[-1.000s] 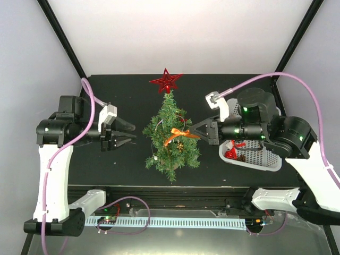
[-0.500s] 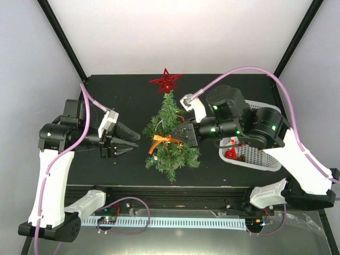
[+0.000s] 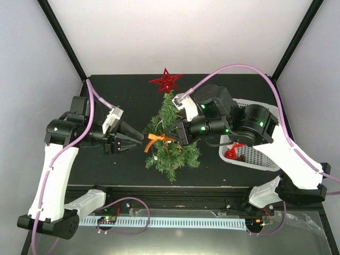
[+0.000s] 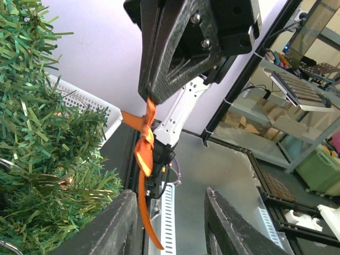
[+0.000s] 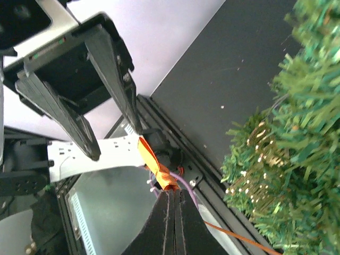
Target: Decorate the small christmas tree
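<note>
The small christmas tree (image 3: 173,146) stands mid-table with a red star (image 3: 167,81) on top. My right gripper (image 3: 171,136) reaches across the front of the tree and is shut on an orange ribbon bow (image 3: 155,139), held at the tree's left side. In the right wrist view the jaws (image 5: 172,192) pinch the bow's knot (image 5: 159,170), with the tree (image 5: 287,159) to the right. My left gripper (image 3: 139,139) is open and empty, just left of the bow. In the left wrist view (image 4: 169,194) the ribbon (image 4: 144,151) hangs before its left finger.
A white basket (image 3: 257,159) with a red ornament (image 3: 232,152) sits at the right, behind the right arm. The basket's corner (image 4: 79,101) shows behind the tree in the left wrist view. The black table ends at a rail near the arm bases.
The right gripper has carried the orange bow leftward across the tree to its left side. The left gripper has moved right, toward the bow, staying open.
</note>
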Robot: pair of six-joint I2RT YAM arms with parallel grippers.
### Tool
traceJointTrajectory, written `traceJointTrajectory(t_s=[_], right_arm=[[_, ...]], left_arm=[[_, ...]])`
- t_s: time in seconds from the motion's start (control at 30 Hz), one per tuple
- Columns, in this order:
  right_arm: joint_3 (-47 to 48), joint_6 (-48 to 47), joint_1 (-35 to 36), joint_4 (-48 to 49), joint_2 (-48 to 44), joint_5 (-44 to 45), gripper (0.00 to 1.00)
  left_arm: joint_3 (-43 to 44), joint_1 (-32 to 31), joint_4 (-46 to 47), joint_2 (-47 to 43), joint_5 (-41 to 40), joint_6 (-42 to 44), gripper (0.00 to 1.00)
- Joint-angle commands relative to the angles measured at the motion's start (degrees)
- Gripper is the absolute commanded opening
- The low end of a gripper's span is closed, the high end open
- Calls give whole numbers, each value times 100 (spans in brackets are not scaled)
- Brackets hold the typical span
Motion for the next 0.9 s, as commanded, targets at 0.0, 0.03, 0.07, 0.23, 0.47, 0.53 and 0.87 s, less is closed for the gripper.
traceJointTrajectory(t_s=[0.0, 0.03, 0.07, 0.23, 0.47, 0.53, 0.87], right_arm=[[465, 34, 34, -63, 141, 736, 1], [550, 53, 34, -73, 173, 891, 1], [633, 30, 34, -67, 214, 982, 1], [925, 3, 131, -184, 465, 1394, 1], [1066, 211, 892, -389, 592, 2708, 1], [1129, 334, 1240, -526, 690, 3183, 1], [2499, 2058, 2612, -1421, 1660, 5926, 1]], left_arm=[[137, -74, 236, 118, -61, -46, 34], [143, -78, 440, 136, -247, -228, 33], [138, -64, 637, 138, -439, -429, 33], [238, 81, 902, 196, -1385, -741, 42], [387, 608, 820, 268, -2390, -678, 46], [415, 733, 839, 314, -2428, -681, 46], [445, 801, 1748, 537, -2528, -1360, 49]])
